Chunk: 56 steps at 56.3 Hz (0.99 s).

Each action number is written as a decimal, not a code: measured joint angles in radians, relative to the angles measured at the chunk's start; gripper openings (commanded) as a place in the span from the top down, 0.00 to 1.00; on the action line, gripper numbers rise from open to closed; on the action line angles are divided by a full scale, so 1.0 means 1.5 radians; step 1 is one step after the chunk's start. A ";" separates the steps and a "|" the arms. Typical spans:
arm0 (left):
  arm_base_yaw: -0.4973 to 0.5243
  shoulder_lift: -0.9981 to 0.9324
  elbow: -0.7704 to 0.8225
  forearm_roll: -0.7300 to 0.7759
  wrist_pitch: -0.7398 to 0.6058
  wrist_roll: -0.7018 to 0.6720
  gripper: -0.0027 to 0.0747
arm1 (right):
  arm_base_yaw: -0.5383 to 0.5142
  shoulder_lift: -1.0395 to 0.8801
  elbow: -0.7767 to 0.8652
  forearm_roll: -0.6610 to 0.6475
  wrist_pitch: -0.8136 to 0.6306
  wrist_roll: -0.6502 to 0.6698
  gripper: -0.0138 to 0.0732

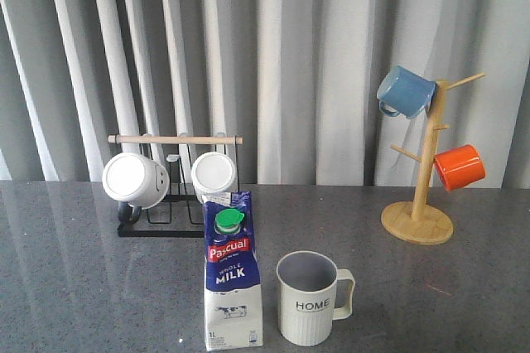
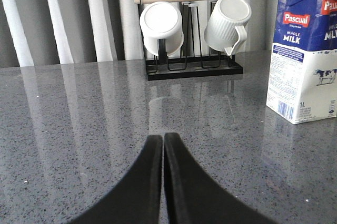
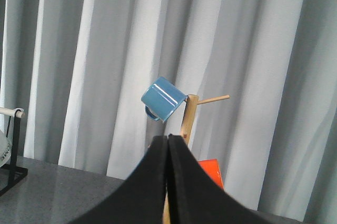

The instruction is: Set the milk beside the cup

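Observation:
The milk [image 1: 233,282] is a tall blue-and-white carton with a green cap, upright on the grey table near the front edge. Just right of it, a small gap apart, stands the off-white ribbed cup [image 1: 308,297] with "HOME" lettering, its handle to the right. In the left wrist view the milk [image 2: 301,50] stands off to one side of my left gripper [image 2: 162,136], which is shut on nothing, low over bare table. My right gripper [image 3: 168,136] is shut and empty, raised and facing the mug tree. Neither gripper shows in the front view.
A black rack [image 1: 175,183] with a wooden bar holds two white mugs [image 1: 135,180] behind the milk. At the back right a wooden mug tree [image 1: 423,179] carries a blue mug [image 1: 405,92] and an orange mug [image 1: 459,166]. Grey curtains hang behind the table.

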 measured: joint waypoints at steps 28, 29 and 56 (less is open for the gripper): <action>0.000 0.000 0.000 0.000 0.004 -0.002 0.97 | 0.000 0.000 0.000 0.000 0.000 0.000 0.85; 0.000 0.000 0.000 0.000 0.004 -0.002 0.97 | 0.000 0.000 0.000 0.000 0.000 0.000 0.85; 0.000 0.000 0.000 0.000 0.005 -0.002 0.97 | 0.000 -0.174 0.126 0.000 0.063 -0.052 0.85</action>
